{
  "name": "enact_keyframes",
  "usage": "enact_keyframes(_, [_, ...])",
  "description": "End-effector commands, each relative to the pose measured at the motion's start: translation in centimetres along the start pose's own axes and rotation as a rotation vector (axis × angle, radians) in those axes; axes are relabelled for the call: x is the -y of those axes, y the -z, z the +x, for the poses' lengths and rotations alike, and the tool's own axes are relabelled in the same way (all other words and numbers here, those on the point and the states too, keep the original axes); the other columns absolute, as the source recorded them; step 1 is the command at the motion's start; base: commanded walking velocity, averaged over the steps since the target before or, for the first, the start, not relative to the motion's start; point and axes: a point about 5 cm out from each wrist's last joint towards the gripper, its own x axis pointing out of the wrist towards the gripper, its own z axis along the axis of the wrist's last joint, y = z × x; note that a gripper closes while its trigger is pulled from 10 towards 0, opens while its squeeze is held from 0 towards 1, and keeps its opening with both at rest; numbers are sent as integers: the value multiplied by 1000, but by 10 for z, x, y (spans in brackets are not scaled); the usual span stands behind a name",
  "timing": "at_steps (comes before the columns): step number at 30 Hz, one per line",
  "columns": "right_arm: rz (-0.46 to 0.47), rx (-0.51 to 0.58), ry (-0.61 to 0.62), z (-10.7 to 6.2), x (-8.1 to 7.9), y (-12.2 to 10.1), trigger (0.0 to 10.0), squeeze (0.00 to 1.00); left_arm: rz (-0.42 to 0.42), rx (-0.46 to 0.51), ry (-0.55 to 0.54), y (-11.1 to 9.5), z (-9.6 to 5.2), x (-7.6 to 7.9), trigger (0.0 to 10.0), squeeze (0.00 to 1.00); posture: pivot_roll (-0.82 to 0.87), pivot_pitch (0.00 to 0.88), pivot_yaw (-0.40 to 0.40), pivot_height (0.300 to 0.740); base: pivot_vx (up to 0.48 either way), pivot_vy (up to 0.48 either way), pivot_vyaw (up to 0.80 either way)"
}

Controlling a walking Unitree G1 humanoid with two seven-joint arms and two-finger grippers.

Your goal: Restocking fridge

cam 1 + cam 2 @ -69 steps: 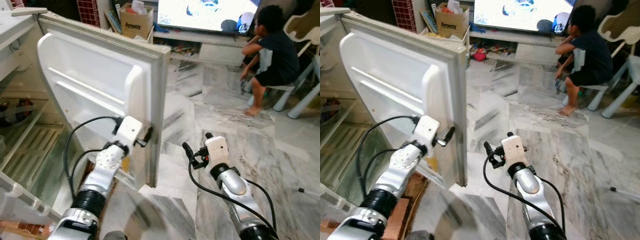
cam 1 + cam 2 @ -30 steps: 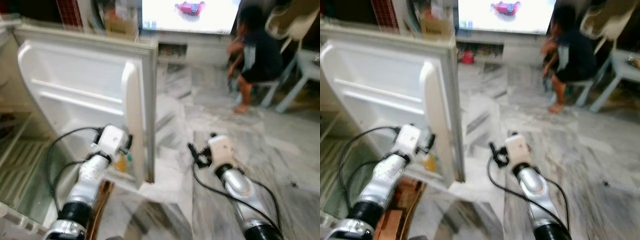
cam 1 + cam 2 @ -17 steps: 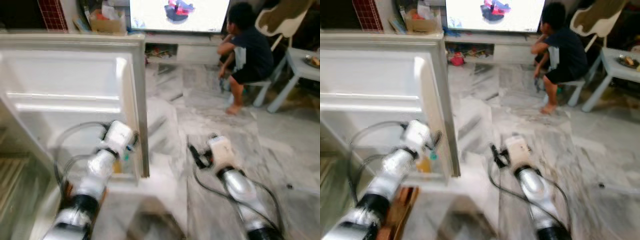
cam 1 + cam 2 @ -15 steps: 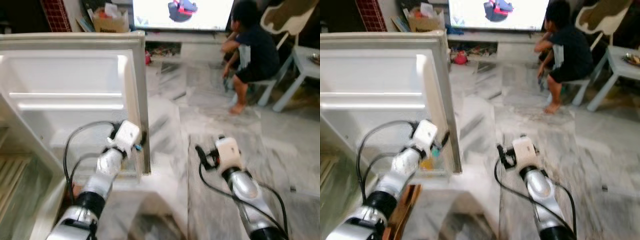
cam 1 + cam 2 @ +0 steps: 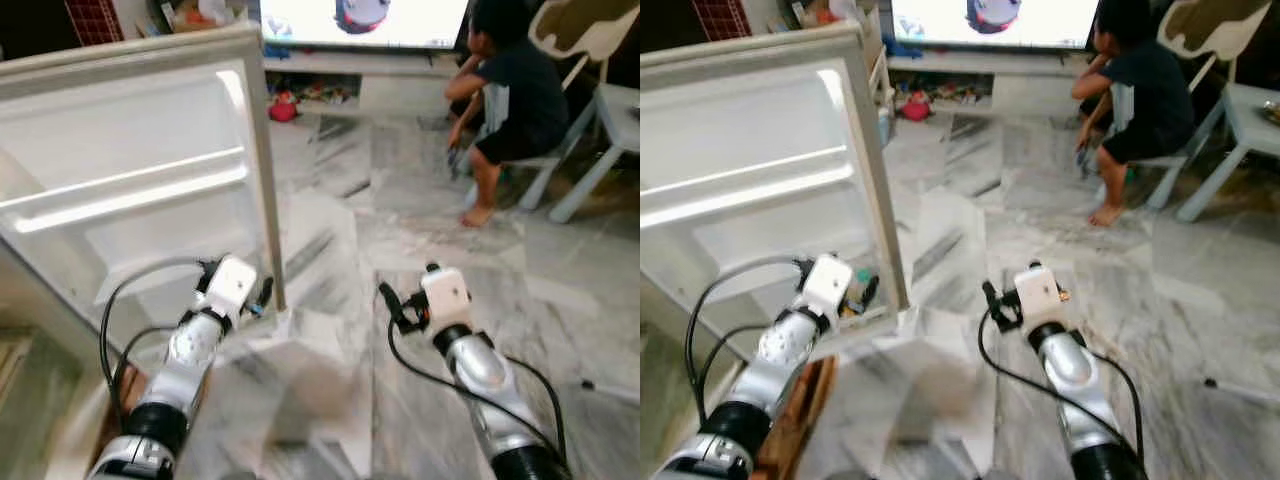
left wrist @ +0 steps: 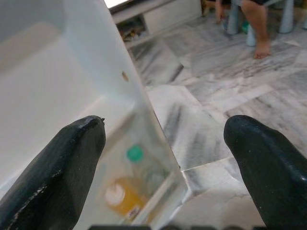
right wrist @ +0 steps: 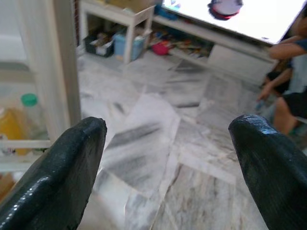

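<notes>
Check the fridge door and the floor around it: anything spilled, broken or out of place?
Nothing stands out. The fridge door hangs open, with an orange bottle and a green-capped bottle upright in its bottom shelf. The marble floor shows no spill. Left gripper is open at the door's edge.

The fridge door [image 5: 140, 180] has swung since half a second ago: its top edge, then level, now climbs gently to the right. The left gripper [image 5: 262, 296] has slipped from against the door's free edge to its lower corner, and the right gripper [image 5: 388, 300] has edged toward 10 o'clock.
</notes>
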Motion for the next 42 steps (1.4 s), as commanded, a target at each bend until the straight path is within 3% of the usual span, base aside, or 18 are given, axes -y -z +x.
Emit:
enact_keyframes(1, [-3,30,24,3,4,-7,10000,0,-12,30,-40,-8,-4,-10,10000,0,56,0,-29,740,0,0,-438])
enact_keyframes(6, [2,66,101,4,16,-16,10000,0,-83,94,-99,-16,-21,-15,10000,0,40,0,-18,740,0,0,-790])
enact_keyframes(15, [44,101,145,2,13,-20,10000,0,-160,100,-210,-15,-32,-24,10000,0,28,0,-16,740,329,0,-800])
enact_keyframes(23, [61,132,167,0,15,-26,10000,0,-203,119,-214,-25,-28,-17,10000,0,21,0,-21,740,439,0,-753])
enact_keyframes(29, [70,149,186,-2,15,-29,10000,0,-241,106,-228,-24,-30,-15,10000,0,15,0,-18,740,465,0,-160])
enact_keyframes(38, [74,172,168,3,10,-36,10000,0,-234,114,-214,-28,-22,-14,10000,0,14,0,-22,740,458,0,-672])
enact_keyframes(42, [68,192,184,7,16,-43,10000,0,-227,128,-208,-33,-21,-15,10000,0,10,0,-13,740,454,0,-800])
